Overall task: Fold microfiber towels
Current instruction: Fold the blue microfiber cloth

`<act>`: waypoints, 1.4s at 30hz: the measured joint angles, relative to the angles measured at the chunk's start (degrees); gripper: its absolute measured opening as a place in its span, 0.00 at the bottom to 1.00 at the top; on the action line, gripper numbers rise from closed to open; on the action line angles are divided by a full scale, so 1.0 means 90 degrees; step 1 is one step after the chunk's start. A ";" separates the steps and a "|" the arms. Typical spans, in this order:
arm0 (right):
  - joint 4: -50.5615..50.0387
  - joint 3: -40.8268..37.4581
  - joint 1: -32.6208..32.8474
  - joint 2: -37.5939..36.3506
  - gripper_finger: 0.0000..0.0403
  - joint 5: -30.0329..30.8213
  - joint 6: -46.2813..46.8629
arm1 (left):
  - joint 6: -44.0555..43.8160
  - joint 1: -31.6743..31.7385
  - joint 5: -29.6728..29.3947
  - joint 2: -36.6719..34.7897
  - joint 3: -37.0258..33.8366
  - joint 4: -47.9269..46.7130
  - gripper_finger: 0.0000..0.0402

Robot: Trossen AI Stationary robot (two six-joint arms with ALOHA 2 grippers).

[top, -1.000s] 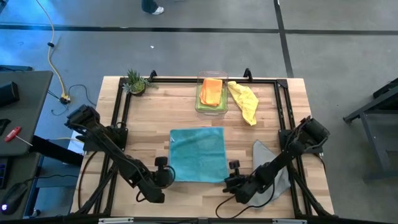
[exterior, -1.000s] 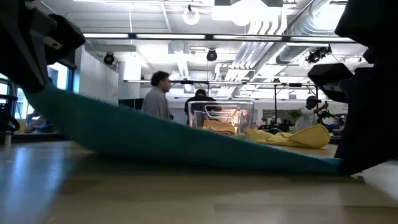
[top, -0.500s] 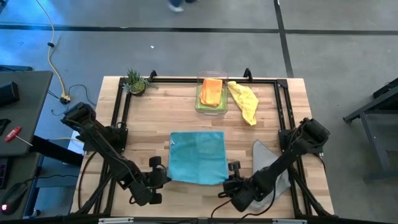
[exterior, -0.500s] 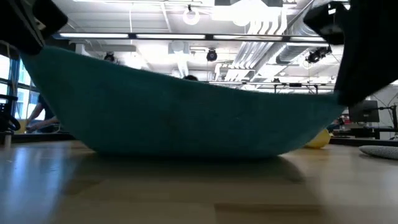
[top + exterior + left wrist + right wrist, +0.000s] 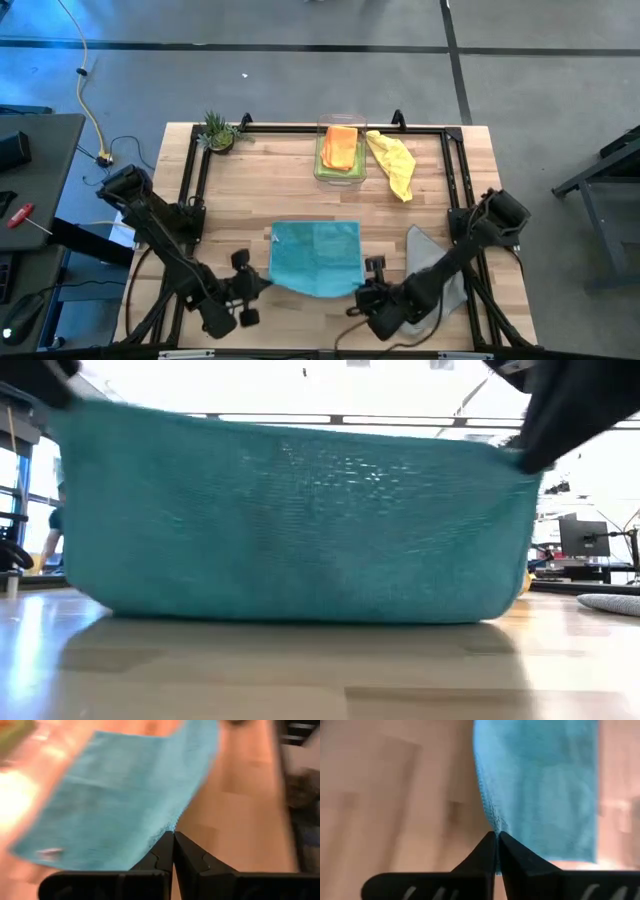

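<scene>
**Teal towel lifted by its near edge, ready to carry toward the far edge**

The left gripper (image 5: 243, 287) and right gripper (image 5: 368, 282) each pinch a near corner of the teal towel (image 5: 318, 255); both wrist views show the fingers closed tight on the cloth's edge. The held edge runs left to right between the two grippers, raised off the table (image 5: 260, 190), and the low view shows the towel hanging as a broad curtain with its lower part resting on the wood. The rest of the cloth lies flat beyond the grippers, toward the far side of the table, so the free far edge sits straight ahead of both. Neither arm is nearer; they flank the towel evenly. The fold looks to depend on bringing the held edge forward, square to that far edge.

Elsewhere: an orange towel (image 5: 340, 147) in the bin (image 5: 322, 168), a yellow towel (image 5: 393, 164) beside it, a grey towel (image 5: 425, 248) under the right arm
</scene>
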 joint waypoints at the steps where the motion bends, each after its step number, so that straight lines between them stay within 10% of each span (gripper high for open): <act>1: -0.0196 0.0061 -0.0095 -0.0002 0.02 0.0071 0.0037 | -0.0074 0.0085 -0.0149 0.0000 0.0035 -0.0280 0.00; 10: -0.0719 -0.0089 -0.1224 -0.0015 0.02 0.0155 0.0215 | -0.0618 0.1024 -0.0508 0.0000 -0.0176 -0.1705 0.00; 31: 0.0349 -0.0867 -0.2769 -0.0012 0.03 -0.0588 -0.0107 | 0.0365 0.2657 0.0332 0.0031 -0.1446 0.0147 0.01; 42: -0.0442 -0.0824 -0.2823 -0.0060 0.39 -0.0071 0.0376 | 0.0997 0.2835 0.0368 -0.0487 -0.1448 -0.0242 0.24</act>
